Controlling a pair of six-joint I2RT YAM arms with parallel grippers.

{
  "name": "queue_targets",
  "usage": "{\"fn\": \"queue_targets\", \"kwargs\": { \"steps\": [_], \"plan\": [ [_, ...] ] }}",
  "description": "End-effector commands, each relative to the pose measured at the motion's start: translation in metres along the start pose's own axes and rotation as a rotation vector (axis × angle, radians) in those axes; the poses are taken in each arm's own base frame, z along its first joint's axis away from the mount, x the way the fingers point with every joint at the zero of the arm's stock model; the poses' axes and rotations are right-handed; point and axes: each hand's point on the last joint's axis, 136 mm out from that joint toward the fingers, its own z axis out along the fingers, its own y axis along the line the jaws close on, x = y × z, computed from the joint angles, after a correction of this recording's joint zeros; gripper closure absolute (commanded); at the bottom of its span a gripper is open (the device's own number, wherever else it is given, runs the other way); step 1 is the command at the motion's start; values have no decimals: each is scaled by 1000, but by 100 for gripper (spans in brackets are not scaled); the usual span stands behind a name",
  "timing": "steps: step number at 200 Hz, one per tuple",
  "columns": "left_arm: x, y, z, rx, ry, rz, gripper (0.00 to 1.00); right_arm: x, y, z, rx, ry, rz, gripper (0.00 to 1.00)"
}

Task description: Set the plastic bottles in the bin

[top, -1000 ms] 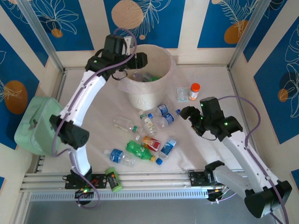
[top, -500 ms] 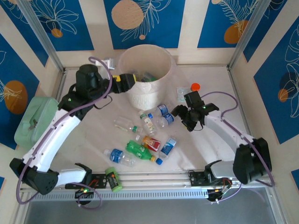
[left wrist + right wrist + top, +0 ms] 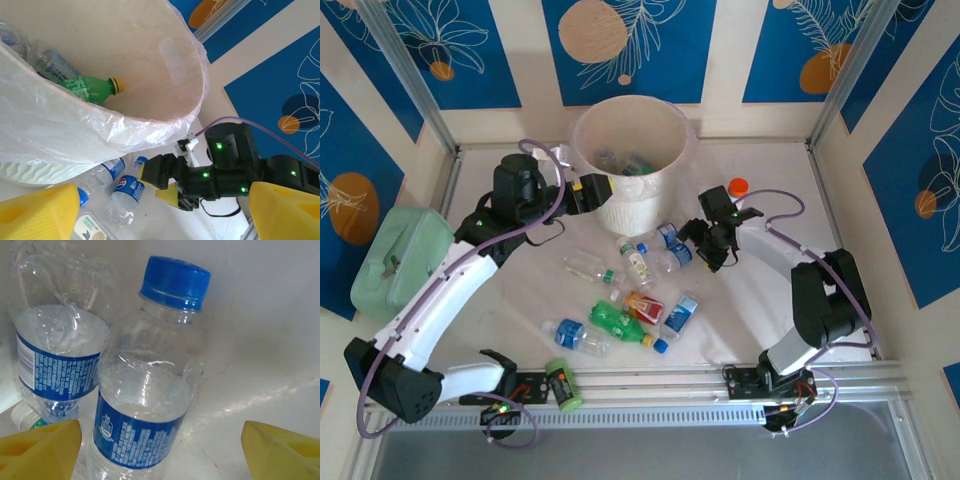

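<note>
At the left of the overhead view the left gripper (image 3: 590,190) hovers just beside the outer wall of the bin (image 3: 625,212). Its jaws are wide apart with nothing between them, and its wrist view shows both yellow fingers (image 3: 40,212) bare at the bottom corners. The bin stands upright at upper centre, its liner draped over the rim. Inside it lie a green bottle (image 3: 87,89) with a yellow cap and at least two clear bottles (image 3: 50,62) toward the upper left of that wrist view. Below the bin, across the middle of the table (image 3: 530,300), the loose bottles (image 3: 620,322) lie scattered on their sides. There are about eight, clear, green and red-labelled, all outside the bin.

Right of centre, the right gripper (image 3: 705,245) is down at the right edge of that cluster. It is plainly the nearer arm to the two clear blue-labelled bottles there. In its wrist view the blue-capped bottle (image 3: 145,405) lies directly ahead between the open fingertips (image 3: 285,450), closer to the lower-left one. The bottle's long axis runs from the bottom of the frame up to the cap at upper centre, so it lies square to the line of closing. A second clear bottle (image 3: 55,360) rests against its left side. Nothing is gripped yet. Closing here would likely take the capped bottle round its labelled middle, and the neighbour may get nudged.
</note>
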Motion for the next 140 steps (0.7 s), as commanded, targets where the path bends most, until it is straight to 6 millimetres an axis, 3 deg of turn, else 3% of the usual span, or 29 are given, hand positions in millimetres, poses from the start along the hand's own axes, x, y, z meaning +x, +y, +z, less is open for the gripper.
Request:
{"fn": "queue_targets", "kwargs": {
  "steps": [1, 102, 140],
  "plan": [
    [1, -4, 3, 33, 3, -4, 13, -3, 7, 1, 14, 5, 14, 16],
    [6, -1, 5, 31, 25, -2, 13, -3, -16, 35, 140, 60, 98, 20],
    [9, -1, 9, 40, 37, -27, 13, -4, -27, 44, 167, 57, 102, 26]
  ]
}}
